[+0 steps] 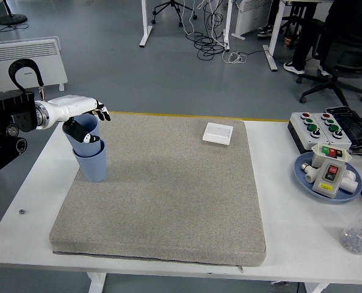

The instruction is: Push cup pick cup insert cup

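Two blue cups stand nested at the left edge of the grey mat (168, 195). The upper cup (77, 145) sits tilted inside the lower cup (93, 166). My left hand (95, 126), white with black fingers, is at the upper cup's rim. Its fingers (102, 113) stretch out over the rim and its thumb lies against the cup's near side. The hand holds the upper cup between thumb and fingers. My right arm is out of view.
A small white box (218, 132) lies at the mat's far edge. At the right are a button box (318, 127), a blue plate (305, 180) holding switch units, and a bottle (360, 233). A small screw (22, 212) lies left of the mat.
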Motion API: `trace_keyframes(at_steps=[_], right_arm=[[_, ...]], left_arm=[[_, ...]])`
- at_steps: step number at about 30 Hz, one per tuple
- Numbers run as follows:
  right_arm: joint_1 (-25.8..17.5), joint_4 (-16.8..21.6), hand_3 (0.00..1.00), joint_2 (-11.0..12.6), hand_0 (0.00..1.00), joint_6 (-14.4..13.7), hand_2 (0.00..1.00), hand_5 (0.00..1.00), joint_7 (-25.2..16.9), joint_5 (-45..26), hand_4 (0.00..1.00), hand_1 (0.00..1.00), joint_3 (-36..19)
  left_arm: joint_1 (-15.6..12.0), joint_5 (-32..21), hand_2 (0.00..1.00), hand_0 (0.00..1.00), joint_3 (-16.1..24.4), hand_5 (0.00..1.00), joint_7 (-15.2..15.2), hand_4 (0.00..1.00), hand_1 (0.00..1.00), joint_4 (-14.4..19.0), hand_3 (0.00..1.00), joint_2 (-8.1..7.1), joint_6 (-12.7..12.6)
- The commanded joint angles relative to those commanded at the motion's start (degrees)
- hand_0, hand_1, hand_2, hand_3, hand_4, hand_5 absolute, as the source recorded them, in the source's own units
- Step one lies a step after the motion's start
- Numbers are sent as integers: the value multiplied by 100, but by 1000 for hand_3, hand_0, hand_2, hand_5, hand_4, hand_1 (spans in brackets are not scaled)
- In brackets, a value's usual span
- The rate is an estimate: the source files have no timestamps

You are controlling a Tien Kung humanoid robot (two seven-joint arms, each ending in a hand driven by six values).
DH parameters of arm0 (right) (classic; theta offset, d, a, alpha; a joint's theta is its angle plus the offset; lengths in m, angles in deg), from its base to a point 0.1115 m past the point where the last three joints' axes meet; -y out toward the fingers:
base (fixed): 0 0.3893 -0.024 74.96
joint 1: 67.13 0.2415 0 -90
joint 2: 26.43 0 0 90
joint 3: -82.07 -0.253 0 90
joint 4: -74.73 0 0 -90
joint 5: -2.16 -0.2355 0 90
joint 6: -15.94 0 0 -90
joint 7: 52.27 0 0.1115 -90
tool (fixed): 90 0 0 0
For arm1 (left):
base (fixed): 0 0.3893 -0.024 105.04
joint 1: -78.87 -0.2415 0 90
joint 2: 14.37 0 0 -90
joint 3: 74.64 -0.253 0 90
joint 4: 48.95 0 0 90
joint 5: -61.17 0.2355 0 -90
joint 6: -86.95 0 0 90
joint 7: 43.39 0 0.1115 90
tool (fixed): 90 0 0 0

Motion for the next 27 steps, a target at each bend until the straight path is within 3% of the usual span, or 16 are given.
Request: trace_keyframes(at_steps=[3, 4, 9, 10, 21, 22, 23, 27], right_arm=[[-9, 0, 587, -1, 751, 0, 598, 594, 2, 9, 127, 622, -3], [-10, 0, 587, -2, 751, -1, 598, 593, 3, 10, 127, 622, -3], [-15, 0, 587, -5, 751, -4, 598, 593, 3, 1, 127, 622, 3], [-15, 0, 587, -4, 751, -4, 598, 593, 2, 0, 126, 623, 5], [2, 0, 587, -4, 751, -1, 598, 593, -4, -18, 127, 622, 11], [3, 0, 587, -4, 751, 0, 598, 592, -3, -20, 127, 622, 11], [4, 0, 587, -4, 751, 0, 598, 592, -3, -20, 127, 622, 11], [5, 0, 587, -3, 751, 3, 598, 592, 0, -8, 127, 622, 3]], left_arm=[[-10, -7, 803, 466, 9, 213, -2, 830, 663, -58, 754, 26, -7], [-9, -18, 870, 608, 15, 376, -8, 922, 737, -78, 821, 33, -4], [-17, -150, 870, 608, 69, 376, -98, 922, 737, -181, 821, 62, 15], [-19, -181, 913, 720, 82, 478, -126, 978, 792, -194, 845, 67, 10], [-83, -178, 939, 760, 547, 514, -208, 996, 815, 2, 870, -28, -37], [-100, -194, 916, 751, 650, 583, -210, 957, 805, 63, 846, -56, -49], [-106, -200, 916, 751, 693, 583, -211, 957, 805, 85, 846, -67, -53], [-238, -744, 916, 751, 1151, 583, -191, 957, 805, 360, 846, -176, -255]])
